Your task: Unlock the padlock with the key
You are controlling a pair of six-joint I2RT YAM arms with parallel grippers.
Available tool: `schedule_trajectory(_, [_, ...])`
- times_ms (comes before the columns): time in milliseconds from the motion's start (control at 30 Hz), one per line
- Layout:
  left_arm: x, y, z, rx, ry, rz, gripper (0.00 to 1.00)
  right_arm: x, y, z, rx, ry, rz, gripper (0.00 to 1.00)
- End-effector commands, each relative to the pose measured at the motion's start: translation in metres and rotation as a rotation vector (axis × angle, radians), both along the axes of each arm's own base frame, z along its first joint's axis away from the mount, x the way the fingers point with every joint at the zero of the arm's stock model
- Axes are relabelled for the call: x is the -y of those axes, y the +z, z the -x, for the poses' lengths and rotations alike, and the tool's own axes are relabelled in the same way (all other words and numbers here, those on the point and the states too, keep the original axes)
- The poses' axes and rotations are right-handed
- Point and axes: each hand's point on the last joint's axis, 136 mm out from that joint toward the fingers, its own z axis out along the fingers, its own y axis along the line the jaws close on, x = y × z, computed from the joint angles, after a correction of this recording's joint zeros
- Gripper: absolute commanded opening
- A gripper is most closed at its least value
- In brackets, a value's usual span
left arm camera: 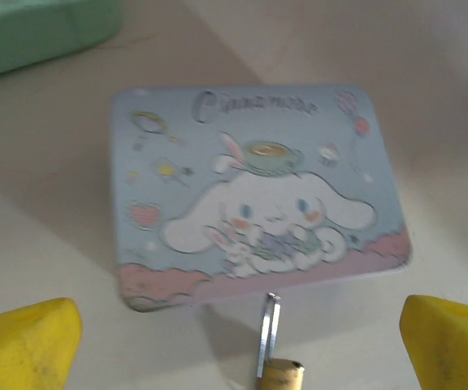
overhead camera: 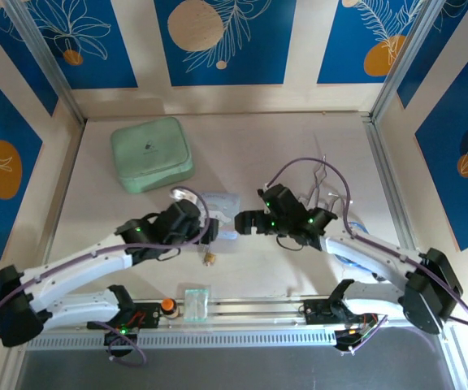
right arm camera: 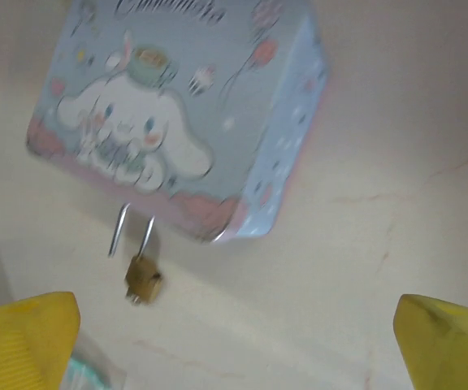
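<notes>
Both tools are held wide open and empty: the left gripper (left arm camera: 238,343) and the right gripper (right arm camera: 234,340) flank a pale blue cartoon tin (overhead camera: 222,207). The padlock (right arm camera: 140,272) lies just beside the tin's near edge, with its shackle pointing at the tin. The key cannot be made out. The brass body is best gripped from the side away from the tin wall, which crowds the approach. A green case (overhead camera: 151,154) sits beyond the tin.

padlock (right arm camera: 143,278): brass body, silver shackle | tin (left arm camera: 299,130): pale blue, cartoon print | case (overhead camera: 151,154): mint green
</notes>
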Motion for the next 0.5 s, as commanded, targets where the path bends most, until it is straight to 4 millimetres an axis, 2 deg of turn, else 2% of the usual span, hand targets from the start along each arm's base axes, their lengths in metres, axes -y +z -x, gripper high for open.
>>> schedule_trajectory(0, [-0.004, -0.013, 0.005, -0.063, -0.023, 0.054, 1.0, -0.005, -0.018, 0.019, -0.039, -0.006, 0.077, 0.99])
schedule_trajectory(100, [-0.007, -0.022, 0.005, -0.092, -0.007, 0.093, 1.0, -0.026, -0.026, 0.029, -0.026, 0.025, 0.122, 0.98])
schedule_trajectory(300, [-0.022, -0.035, 0.006, -0.109, 0.04, 0.061, 1.0, -0.079, -0.049, 0.035, -0.064, 0.105, 0.169, 0.86])
schedule_trajectory(467, [-0.034, -0.04, 0.008, -0.107, 0.074, 0.037, 1.0, -0.107, -0.07, 0.036, -0.081, 0.153, 0.206, 0.77])
